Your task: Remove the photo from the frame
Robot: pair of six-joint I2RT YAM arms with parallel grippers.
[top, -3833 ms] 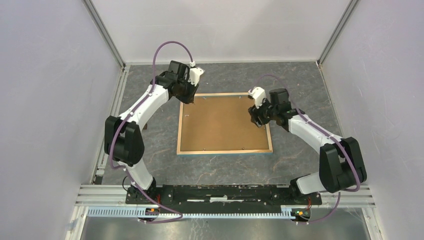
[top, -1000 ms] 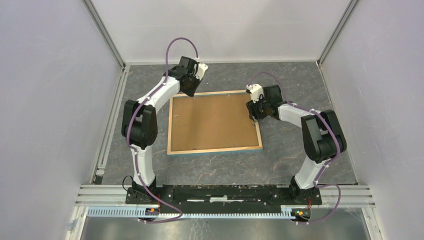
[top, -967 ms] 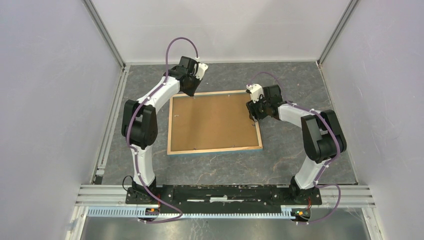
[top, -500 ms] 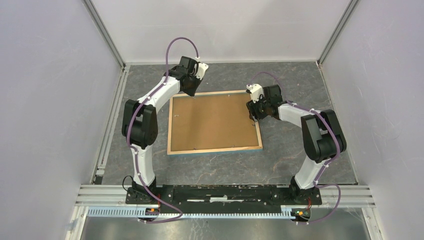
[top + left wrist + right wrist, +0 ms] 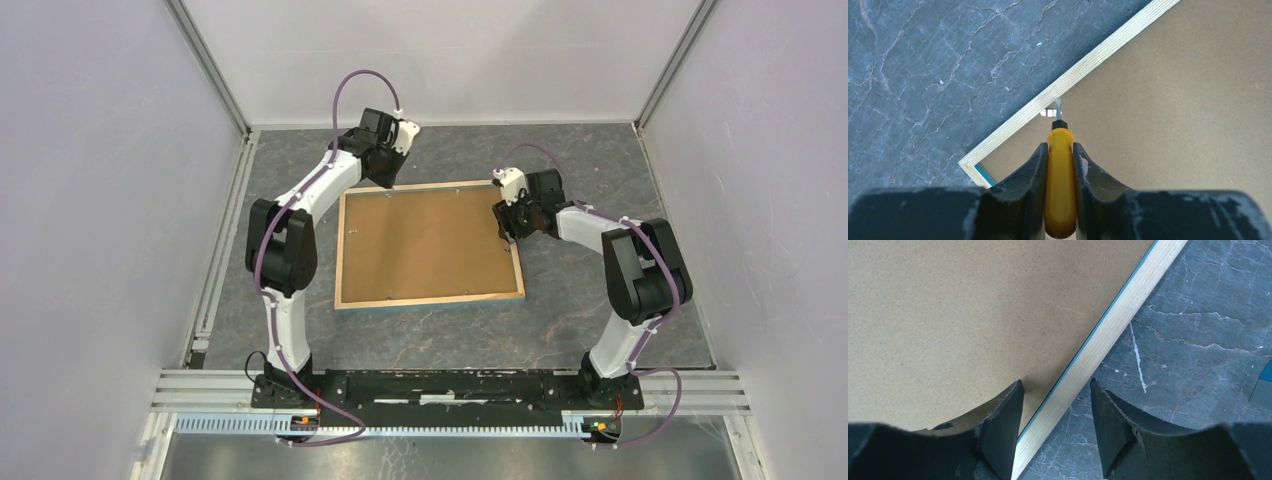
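Reaching forward over down-bent wrists, the left hand [image 5: 1060, 150] clamps a yellow-handled tool [image 5: 1060, 200]; the right hand [image 5: 1055, 385] is about half open.

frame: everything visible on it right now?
The frame lies flat, back up, slightly skewed on the grey table: brown fibreboard panel, pale wood rail, thin blue strip at its edges. A small metal tab sits near the far-left corner, with the tip of a yellow-handled tool, held by the left end effector, at it. The right end effector straddles the right rail, open.
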